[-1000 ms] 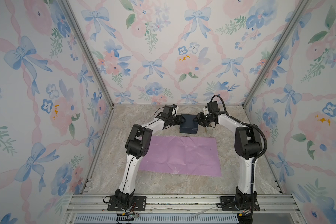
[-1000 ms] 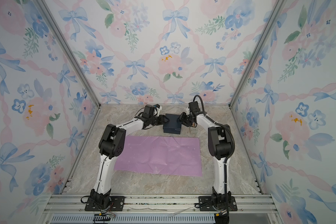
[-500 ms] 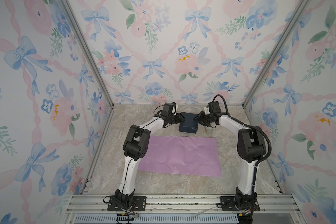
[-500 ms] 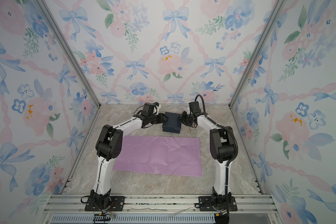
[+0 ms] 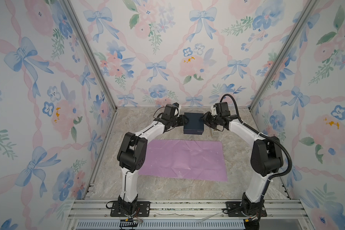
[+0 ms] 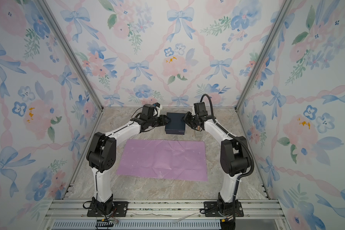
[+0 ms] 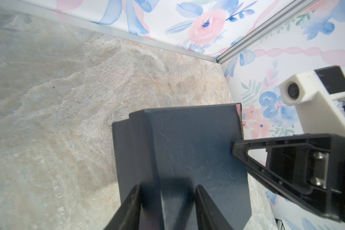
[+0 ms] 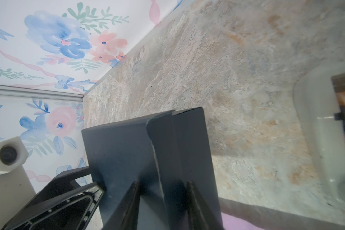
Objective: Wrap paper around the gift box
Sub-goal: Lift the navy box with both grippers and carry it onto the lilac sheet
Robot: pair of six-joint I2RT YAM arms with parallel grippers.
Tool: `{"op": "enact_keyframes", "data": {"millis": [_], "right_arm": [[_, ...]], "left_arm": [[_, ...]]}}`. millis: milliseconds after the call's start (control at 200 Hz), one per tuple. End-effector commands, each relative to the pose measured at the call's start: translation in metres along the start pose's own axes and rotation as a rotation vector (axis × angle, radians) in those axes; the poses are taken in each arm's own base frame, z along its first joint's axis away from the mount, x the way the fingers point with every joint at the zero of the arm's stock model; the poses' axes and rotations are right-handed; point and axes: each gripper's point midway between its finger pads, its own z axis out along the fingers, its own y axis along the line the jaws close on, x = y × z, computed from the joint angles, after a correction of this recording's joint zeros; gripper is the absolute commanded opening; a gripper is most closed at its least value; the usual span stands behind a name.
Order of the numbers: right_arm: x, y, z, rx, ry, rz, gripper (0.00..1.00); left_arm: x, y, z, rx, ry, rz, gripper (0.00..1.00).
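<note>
The dark navy gift box (image 5: pixel 193 123) (image 6: pixel 175 123) is at the back of the table, held between both arms. My left gripper (image 5: pixel 186 120) (image 7: pixel 167 187) is shut on the box's left edge, one jaw on top and one on the side. My right gripper (image 5: pixel 201 119) (image 8: pixel 161 183) is shut on the opposite edge in the same way. A shadow under the box (image 8: pixel 127 149) suggests it hangs just above the table. The lilac paper (image 5: pixel 183 159) (image 6: pixel 161 159) lies flat and creased in the middle, nearer than the box and apart from it.
A small beige tape dispenser (image 5: pixel 214 133) (image 8: pixel 327 129) stands on the marble table just right of the box, under my right forearm. Flowered walls close in the back and both sides. Aluminium rails (image 5: pixel 187 207) run along the front edge.
Both grippers have closed a little on the box's edges. The box has shifted slightly up and back in the top views, and both elbows have moved outward.
</note>
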Motion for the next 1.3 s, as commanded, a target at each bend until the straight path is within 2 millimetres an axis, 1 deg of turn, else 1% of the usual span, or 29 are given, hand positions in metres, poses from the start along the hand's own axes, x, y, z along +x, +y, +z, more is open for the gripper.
{"op": "enact_keyframes", "data": {"millis": [0, 160, 255, 275, 285, 295, 460, 545, 615, 760, 930, 1045, 1155, 1295], "right_arm": [[0.033, 0.025, -0.011, -0.047, 0.05, -0.04, 0.4], [0.063, 0.028, -0.024, -0.032, 0.061, -0.065, 0.4], [0.084, 0.028, -0.03, -0.02, 0.076, -0.077, 0.4], [0.09, 0.025, -0.027, -0.008, 0.081, -0.077, 0.4], [0.089, 0.03, -0.034, -0.02, 0.072, -0.081, 0.41], [0.091, 0.031, -0.036, -0.022, 0.07, -0.084, 0.41], [0.124, 0.03, -0.045, -0.013, 0.083, -0.093, 0.41], [0.14, 0.028, -0.046, -0.007, 0.09, -0.097, 0.41], [0.152, 0.031, -0.049, -0.006, 0.099, -0.11, 0.41], [0.176, 0.029, -0.045, 0.006, 0.124, -0.126, 0.41], [0.195, 0.03, -0.04, 0.011, 0.142, -0.132, 0.41], [0.206, 0.029, -0.037, 0.021, 0.16, -0.138, 0.41], [0.215, 0.024, -0.033, 0.031, 0.174, -0.133, 0.41], [0.219, 0.018, -0.031, 0.044, 0.181, -0.125, 0.41]], "left_arm": [[0.013, -0.039, -0.015, 0.09, 0.006, 0.031, 0.46], [0.035, -0.041, -0.038, 0.077, 0.007, 0.027, 0.46], [0.048, -0.043, -0.051, 0.076, 0.008, 0.021, 0.46], [0.052, -0.043, -0.053, 0.072, 0.01, 0.021, 0.46], [0.054, -0.043, -0.054, 0.071, 0.011, 0.022, 0.46], [0.056, -0.043, -0.055, 0.068, 0.014, 0.021, 0.46], [0.082, -0.039, -0.076, 0.053, 0.019, 0.003, 0.46], [0.095, -0.035, -0.084, 0.037, 0.019, -0.009, 0.45], [0.105, -0.033, -0.09, 0.03, 0.026, -0.013, 0.45], [0.125, -0.026, -0.098, 0.013, 0.039, -0.028, 0.45], [0.138, -0.016, -0.107, -0.01, 0.035, -0.041, 0.45], [0.147, -0.01, -0.108, -0.023, 0.046, -0.051, 0.45], [0.152, -0.005, -0.109, -0.033, 0.053, -0.061, 0.45], [0.155, -0.003, -0.109, -0.035, 0.056, -0.068, 0.45]]}}
